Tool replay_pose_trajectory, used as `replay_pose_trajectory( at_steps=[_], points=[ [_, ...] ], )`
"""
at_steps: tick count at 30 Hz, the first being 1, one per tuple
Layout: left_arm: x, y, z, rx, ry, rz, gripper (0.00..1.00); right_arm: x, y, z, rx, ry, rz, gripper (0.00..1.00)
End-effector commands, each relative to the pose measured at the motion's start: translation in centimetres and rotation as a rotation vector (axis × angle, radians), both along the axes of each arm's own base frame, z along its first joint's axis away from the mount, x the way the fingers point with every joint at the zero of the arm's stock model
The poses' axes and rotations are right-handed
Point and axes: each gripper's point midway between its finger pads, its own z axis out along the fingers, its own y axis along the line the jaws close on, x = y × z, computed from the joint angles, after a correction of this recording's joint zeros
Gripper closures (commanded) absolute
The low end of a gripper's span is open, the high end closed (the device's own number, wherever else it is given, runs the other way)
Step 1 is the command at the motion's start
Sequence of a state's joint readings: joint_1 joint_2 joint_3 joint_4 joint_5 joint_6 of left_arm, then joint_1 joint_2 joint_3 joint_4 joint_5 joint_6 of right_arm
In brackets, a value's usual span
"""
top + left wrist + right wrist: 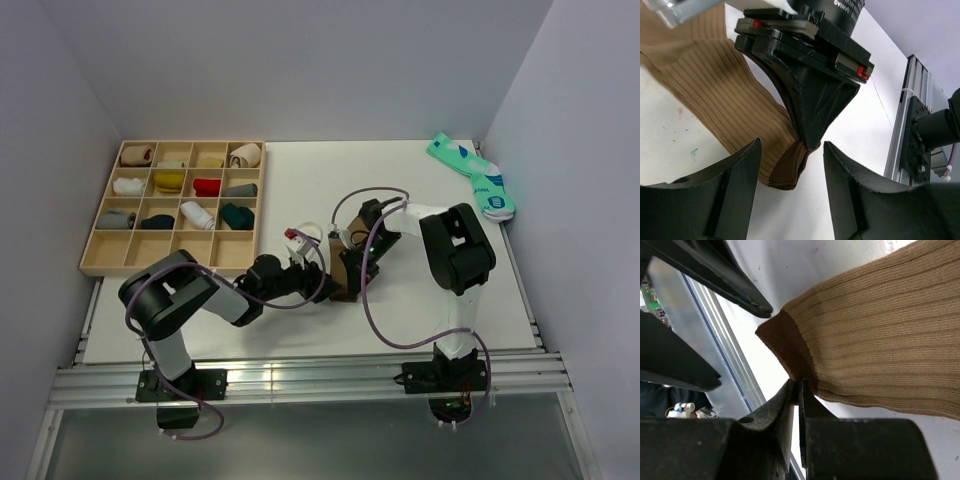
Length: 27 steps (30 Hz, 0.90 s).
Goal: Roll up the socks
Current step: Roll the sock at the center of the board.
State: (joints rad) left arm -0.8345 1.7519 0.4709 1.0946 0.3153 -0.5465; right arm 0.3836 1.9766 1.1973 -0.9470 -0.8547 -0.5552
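Note:
A long tan-brown ribbed sock (pixel 880 335) lies on the white table, its dark brown cuff (pixel 787 170) raised off the surface. My right gripper (pixel 800 382) is shut on the edge of that cuff; in the left wrist view it comes down from above as black fingers (pixel 812 112). My left gripper (pixel 792 145) is open and low over the table, with the pinched cuff between its two fingers (pixel 735 190). The fingers do not touch the fabric. In the top view both grippers meet at mid-table, left (pixel 318 272) and right (pixel 350 280). A teal pair of socks (pixel 475 175) lies at the far right corner.
A wooden compartment tray (pixel 100 262) at the far left holds several rolled socks. The aluminium rail (pixel 300 380) runs along the near table edge, close behind the grippers. Grey walls close in the table on the left, right and back.

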Motion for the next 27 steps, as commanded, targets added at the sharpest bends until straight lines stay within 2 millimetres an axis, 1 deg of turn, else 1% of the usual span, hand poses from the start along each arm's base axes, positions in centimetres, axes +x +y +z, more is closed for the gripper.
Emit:
replay_pose_trajectory(
  at_steps=[1,2,4,14,19,27],
  points=[
    [0.0,-1.2,2.2,-0.09,-0.044,-0.045,0.42,0.9,0.4,0.8,0.025,0.0,-0.018,0.89],
    [0.1,-1.2,1.6,-0.084,-0.032,-0.044,0.42,1.0,0.4,0.9,0.028,-0.003,-0.019,0.89],
    [0.0,-1.3,1.1,-0.084,-0.025,-0.05,0.42,1.1,0.3,0.9,0.029,-0.005,-0.021,0.89],
    [-0.2,-1.7,-0.3,-0.07,0.007,-0.075,0.42,1.9,0.2,1.6,0.042,-0.012,-0.047,0.9],
    [-0.2,-1.8,-1.0,-0.056,0.021,-0.074,0.42,2.0,0.1,1.9,0.056,-0.002,-0.049,0.9],
    [0.1,-2.2,-1.0,-0.061,0.028,-0.079,0.42,2.0,-0.1,2.0,0.055,0.001,-0.062,0.9]
  ],
)
